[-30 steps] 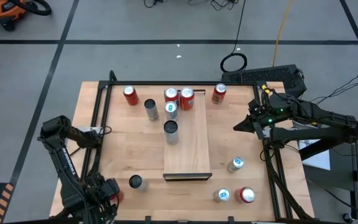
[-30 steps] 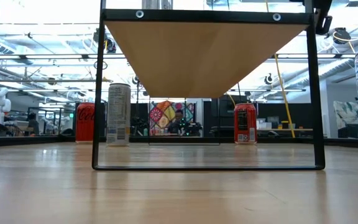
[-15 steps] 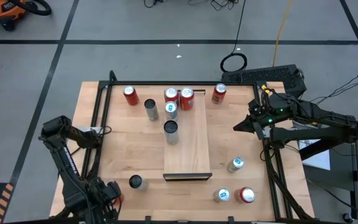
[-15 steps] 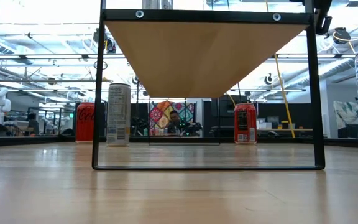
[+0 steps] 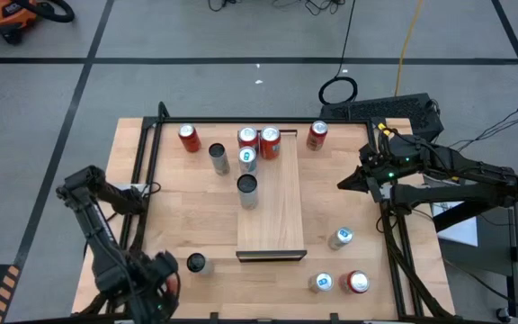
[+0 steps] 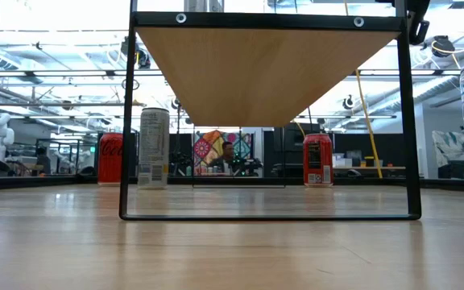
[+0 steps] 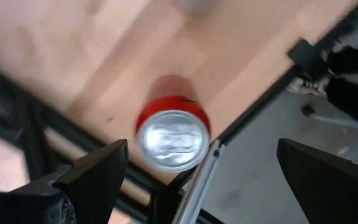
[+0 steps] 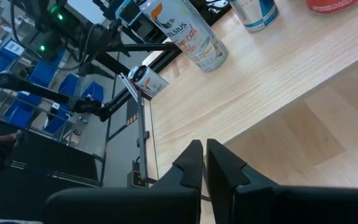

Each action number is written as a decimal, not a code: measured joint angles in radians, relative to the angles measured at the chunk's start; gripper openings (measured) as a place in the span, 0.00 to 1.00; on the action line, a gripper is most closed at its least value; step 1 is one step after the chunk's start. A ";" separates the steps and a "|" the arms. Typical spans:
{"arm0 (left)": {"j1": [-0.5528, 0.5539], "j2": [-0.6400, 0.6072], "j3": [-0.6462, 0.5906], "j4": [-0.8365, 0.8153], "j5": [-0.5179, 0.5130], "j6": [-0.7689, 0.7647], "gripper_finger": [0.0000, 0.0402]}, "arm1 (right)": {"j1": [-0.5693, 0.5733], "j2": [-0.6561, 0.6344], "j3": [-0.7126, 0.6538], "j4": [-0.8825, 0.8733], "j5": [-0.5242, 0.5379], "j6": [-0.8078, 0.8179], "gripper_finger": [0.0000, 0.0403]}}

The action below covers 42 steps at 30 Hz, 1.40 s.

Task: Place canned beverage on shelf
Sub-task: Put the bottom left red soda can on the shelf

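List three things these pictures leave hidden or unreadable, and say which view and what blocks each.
1. High view: the red can under the left gripper is covered by that arm.
2. Low view: cans standing on the shelf are hidden, since only its underside shows.
3. Left wrist view: the red can's label is blurred; just its silver top and some of its red side show.

This is a big robot lab or workshop. The floor is grey with dark lines, and cables lie on it. An orange shop vacuum stands in the corner. Behind the table are long ceiling lights, desks and a person sitting far off.
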 joint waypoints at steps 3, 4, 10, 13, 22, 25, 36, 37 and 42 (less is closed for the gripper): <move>0.024 -0.025 0.019 -0.014 0.041 -0.044 1.00 | 0.000 0.000 0.000 0.000 0.000 -0.005 0.00; 0.028 -0.036 0.019 -0.008 0.042 -0.060 1.00 | 0.000 0.000 0.000 0.000 0.000 -0.006 0.00; 0.047 -0.100 -0.008 -0.026 0.047 -0.138 1.00 | 0.000 0.000 0.000 0.000 0.000 -0.009 0.00; 0.055 -0.111 -0.041 -0.012 0.081 -0.148 1.00 | 0.000 0.000 0.000 0.000 -0.001 -0.014 0.00; 0.054 -0.092 -0.133 0.124 0.120 -0.163 1.00 | 0.000 0.000 0.000 0.000 -0.004 -0.022 0.00; 0.050 -0.092 -0.169 0.133 0.122 -0.181 1.00 | 0.000 0.000 0.000 0.000 -0.006 -0.022 0.00; 0.033 -0.090 -0.300 0.287 0.150 -0.183 1.00 | 0.000 0.000 0.000 0.000 -0.031 0.003 0.00; 0.030 -0.090 -0.306 0.278 0.151 -0.183 1.00 | 0.000 0.000 0.000 0.000 -0.031 0.005 0.00; 0.028 -0.091 -0.337 0.275 0.141 -0.183 1.00 | 0.000 0.000 0.000 0.000 -0.031 0.005 0.00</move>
